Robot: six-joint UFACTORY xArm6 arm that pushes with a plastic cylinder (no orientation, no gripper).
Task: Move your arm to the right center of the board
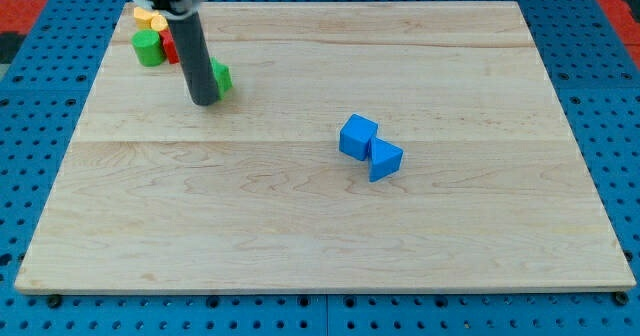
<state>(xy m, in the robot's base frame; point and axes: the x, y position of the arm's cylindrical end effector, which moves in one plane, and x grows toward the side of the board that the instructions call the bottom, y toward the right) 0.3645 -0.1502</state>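
My tip [204,101] rests on the wooden board [320,226] in the upper left part of the view. A small green block [221,77] sits right behind the rod, touching or nearly touching it on its right side. A green cylinder [149,48], a red block [170,46] and a yellow block [149,19] cluster at the board's top left corner, to the upper left of my tip. A blue cube [357,136] and a blue triangular block [384,160] touch each other near the middle of the board, far to the right of my tip.
The board lies on a blue perforated table [610,96] that shows on all sides. Red matting [30,11] shows at the view's top left and top right corners.
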